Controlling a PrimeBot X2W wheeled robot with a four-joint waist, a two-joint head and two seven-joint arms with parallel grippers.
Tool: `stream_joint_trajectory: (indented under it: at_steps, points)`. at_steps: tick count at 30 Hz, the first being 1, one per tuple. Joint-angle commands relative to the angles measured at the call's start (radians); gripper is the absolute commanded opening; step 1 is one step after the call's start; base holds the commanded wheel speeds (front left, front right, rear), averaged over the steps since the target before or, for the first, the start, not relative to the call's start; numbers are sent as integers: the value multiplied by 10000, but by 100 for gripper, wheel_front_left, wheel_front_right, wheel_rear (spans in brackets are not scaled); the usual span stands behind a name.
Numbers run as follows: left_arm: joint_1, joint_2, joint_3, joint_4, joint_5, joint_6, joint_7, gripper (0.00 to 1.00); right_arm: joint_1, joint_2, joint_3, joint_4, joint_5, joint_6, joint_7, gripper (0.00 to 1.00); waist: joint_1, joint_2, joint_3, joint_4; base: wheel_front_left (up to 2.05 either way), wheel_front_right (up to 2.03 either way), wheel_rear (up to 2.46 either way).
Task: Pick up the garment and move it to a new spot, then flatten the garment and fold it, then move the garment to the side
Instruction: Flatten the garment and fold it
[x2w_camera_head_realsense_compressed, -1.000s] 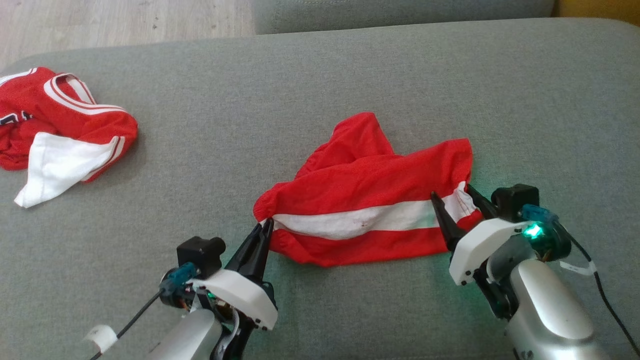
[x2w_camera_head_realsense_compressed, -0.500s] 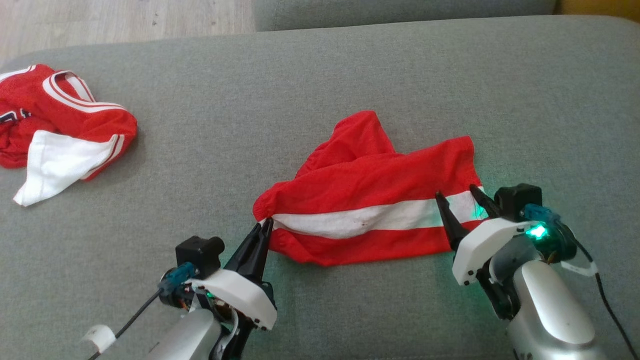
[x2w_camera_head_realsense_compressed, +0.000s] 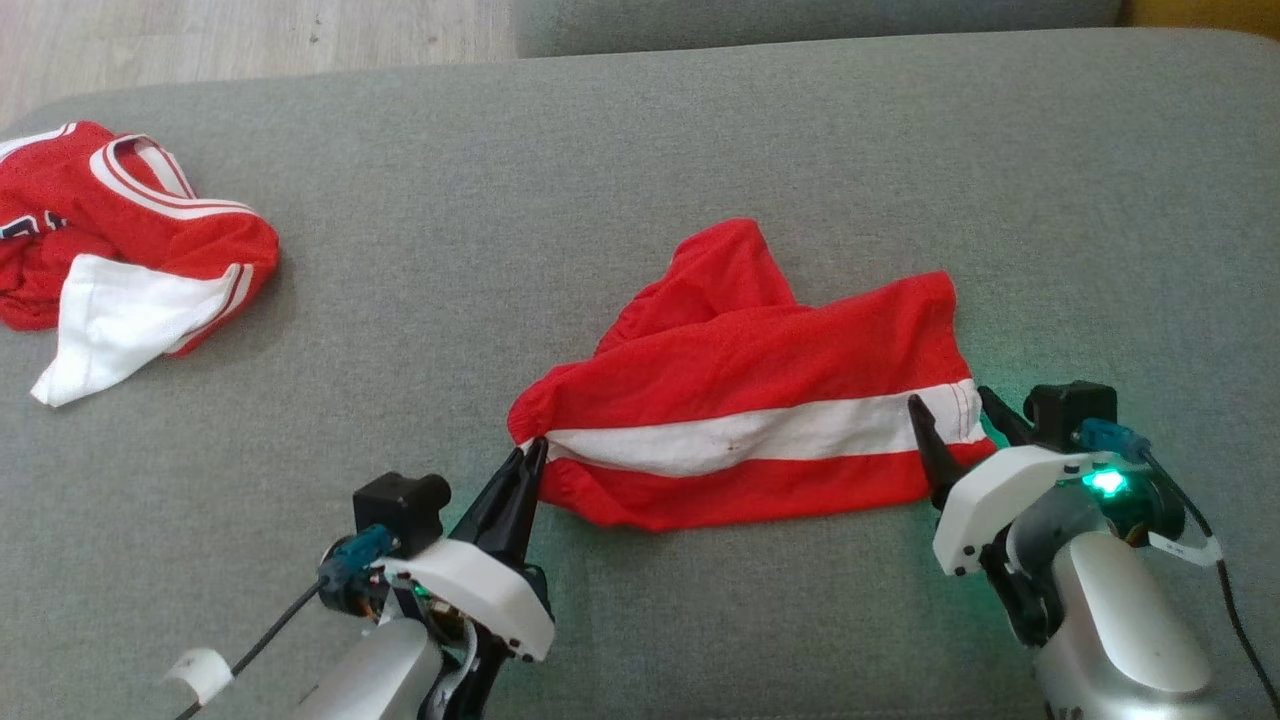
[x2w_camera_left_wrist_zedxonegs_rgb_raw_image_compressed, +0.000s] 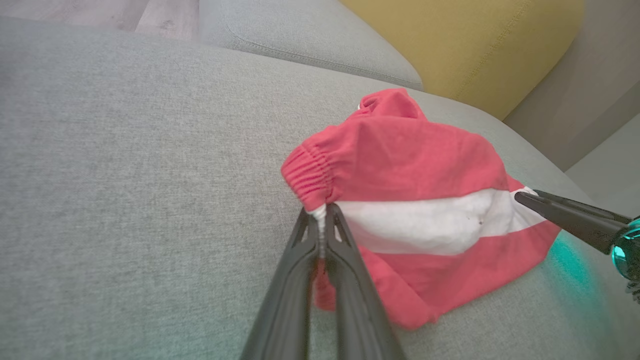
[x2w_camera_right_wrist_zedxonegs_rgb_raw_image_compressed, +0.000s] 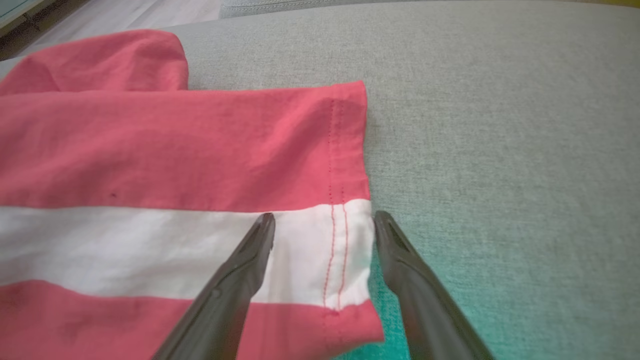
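Observation:
The garment (x2w_camera_head_realsense_compressed: 740, 400) is a pair of red shorts with a broad white stripe, lying spread on the grey sofa cushion (x2w_camera_head_realsense_compressed: 600, 150). My left gripper (x2w_camera_head_realsense_compressed: 535, 450) is shut on its gathered left edge; the left wrist view shows white cloth (x2w_camera_left_wrist_zedxonegs_rgb_raw_image_compressed: 410, 165) pinched between the tips (x2w_camera_left_wrist_zedxonegs_rgb_raw_image_compressed: 322, 210). At the right hem my right gripper (x2w_camera_head_realsense_compressed: 950, 400) stands open. In the right wrist view its gap (x2w_camera_right_wrist_zedxonegs_rgb_raw_image_compressed: 324, 216) straddles the stitched hem of the shorts (x2w_camera_right_wrist_zedxonegs_rgb_raw_image_compressed: 175, 150), one finger over the white stripe, the other beside the edge over the cushion.
A second red and white garment (x2w_camera_head_realsense_compressed: 130, 240) lies crumpled at the cushion's far left. Wooden floor (x2w_camera_head_realsense_compressed: 250, 35) shows beyond the cushion's back edge. A yellow cushion (x2w_camera_left_wrist_zedxonegs_rgb_raw_image_compressed: 465, 40) stands behind the sofa in the left wrist view.
My right gripper has drawn off to the right and toward me, staying open. The shorts' right hem, bunched a second ago, now lies flat. The left gripper has held still.

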Motion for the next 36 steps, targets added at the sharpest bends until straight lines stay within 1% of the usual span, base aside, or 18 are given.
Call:
stream_joint_trajectory:
  at_steps: [1, 6, 15, 23, 30, 36]
  points:
    - [-313, 210, 270, -285, -103, 58, -48, 0, -219, 79, 143, -271, 12, 75, -123, 100, 0, 0, -2, -5, 0, 0, 0]
    - [-329, 227, 245, -311, -129, 61, -35, 0, -227, 116, 19, -101, -67, 75, -110, 100, 0, 0, 30, -33, 0, 0, 0]
    - [-349, 255, 189, -319, -172, 77, 4, 0, -385, 176, 449, -198, -3, 75, -180, 100, 0, 0, 42, -34, 0, 0, 0]
    - [-349, 264, 157, -329, -214, 118, 5, 0, -288, 212, 488, -722, -228, 75, -215, 100, 0, 0, 42, -25, 0, 0, 0]
    - [-364, 293, 121, -353, -252, 119, 24, 0, -123, 239, 587, -1117, -280, 75, 66, 100, 0, 0, 66, -60, 0, 0, 0]
    - [-385, 310, 89, -339, -276, 122, 30, 0, -57, 247, 347, -1200, -447, 75, 147, 100, 0, 0, 69, -31, 0, 0, 0]
